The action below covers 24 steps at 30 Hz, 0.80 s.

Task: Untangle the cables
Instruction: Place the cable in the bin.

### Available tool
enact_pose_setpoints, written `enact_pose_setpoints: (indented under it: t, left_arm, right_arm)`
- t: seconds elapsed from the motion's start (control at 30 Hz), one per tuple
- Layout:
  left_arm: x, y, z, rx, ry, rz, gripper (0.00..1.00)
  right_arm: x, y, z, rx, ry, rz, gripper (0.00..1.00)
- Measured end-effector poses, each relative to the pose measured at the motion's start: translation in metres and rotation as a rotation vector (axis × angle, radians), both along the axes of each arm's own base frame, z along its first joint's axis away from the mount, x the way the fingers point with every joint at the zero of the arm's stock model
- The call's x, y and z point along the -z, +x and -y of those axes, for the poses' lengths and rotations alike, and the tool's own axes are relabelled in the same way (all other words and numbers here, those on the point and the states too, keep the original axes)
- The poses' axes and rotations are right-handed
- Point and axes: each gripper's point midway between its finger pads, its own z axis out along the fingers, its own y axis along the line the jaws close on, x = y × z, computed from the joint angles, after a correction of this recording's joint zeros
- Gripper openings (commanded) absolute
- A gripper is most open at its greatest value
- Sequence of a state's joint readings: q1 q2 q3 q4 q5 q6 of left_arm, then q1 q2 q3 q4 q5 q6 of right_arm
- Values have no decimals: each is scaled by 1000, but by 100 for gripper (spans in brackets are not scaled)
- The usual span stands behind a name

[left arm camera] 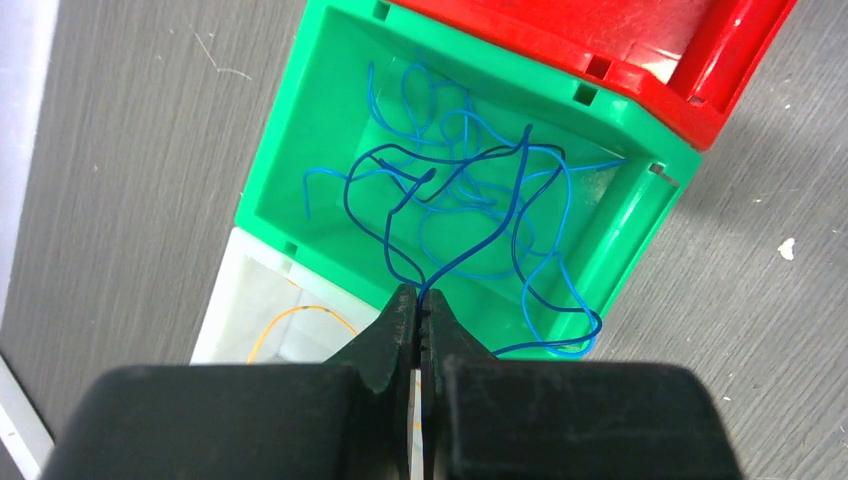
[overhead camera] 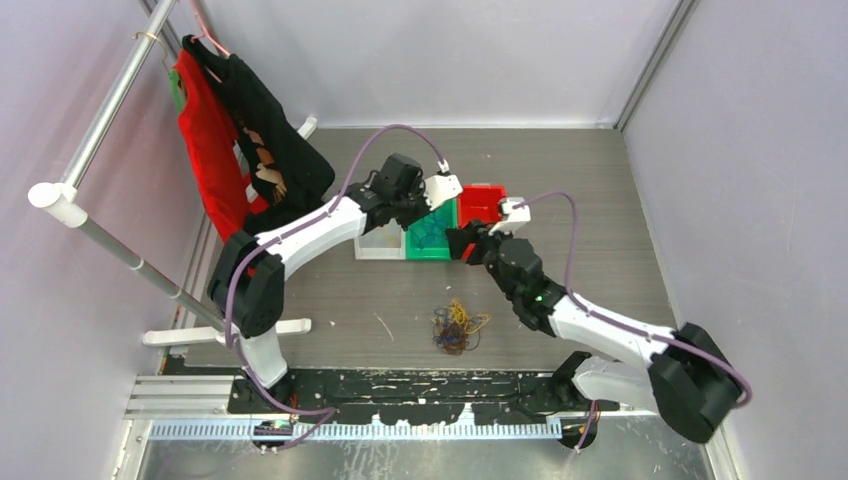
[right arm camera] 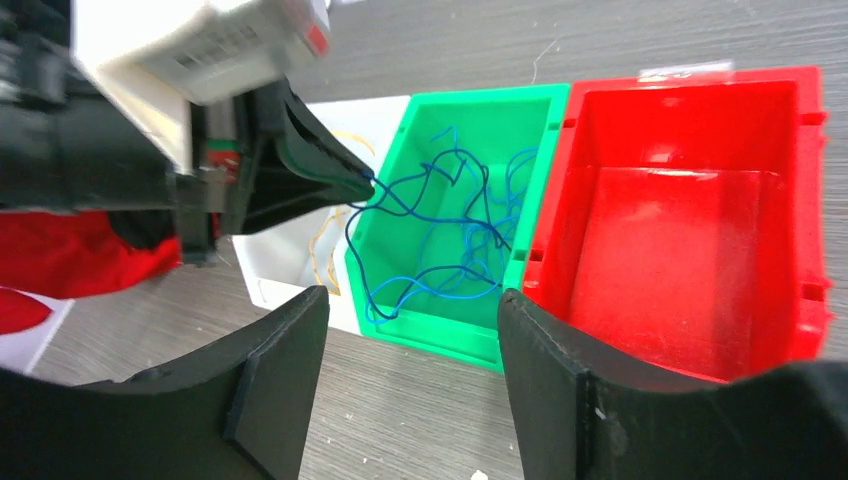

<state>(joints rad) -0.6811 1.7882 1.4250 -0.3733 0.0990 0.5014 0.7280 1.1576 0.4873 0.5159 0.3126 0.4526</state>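
While the left gripper (left arm camera: 419, 305) clenched a dark blue cable (left arm camera: 387, 240) above the green bin (left arm camera: 285, 160), the right gripper (right arm camera: 412, 320) hung nearby, jaws released; tangled cables (overhead camera: 456, 326) lay on the table (overhead camera: 600, 180) near the arm bases.

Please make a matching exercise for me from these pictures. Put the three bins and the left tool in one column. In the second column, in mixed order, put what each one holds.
Column 1
1. green bin
2. red bin
3. white bin
4. left tool

Column 2
A. a yellow wire inside
B. shut on a dark blue wire
C. no wire seen inside
D. many light blue wires inside

Pairs: 1-D, 2-C, 3-A, 4-B
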Motion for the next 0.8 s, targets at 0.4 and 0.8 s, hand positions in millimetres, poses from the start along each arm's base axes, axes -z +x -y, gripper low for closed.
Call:
enact_pose_setpoints:
  t: [0.4,0.8]
  left_arm:
    - [17,7,3,-40,15,-29,0]
    - [60,25,15,8,105,-65,28]
  right_arm:
    - [-23,-32,63,129,74,30,79]
    - [-14,-41,89,203,-4,-23,80]
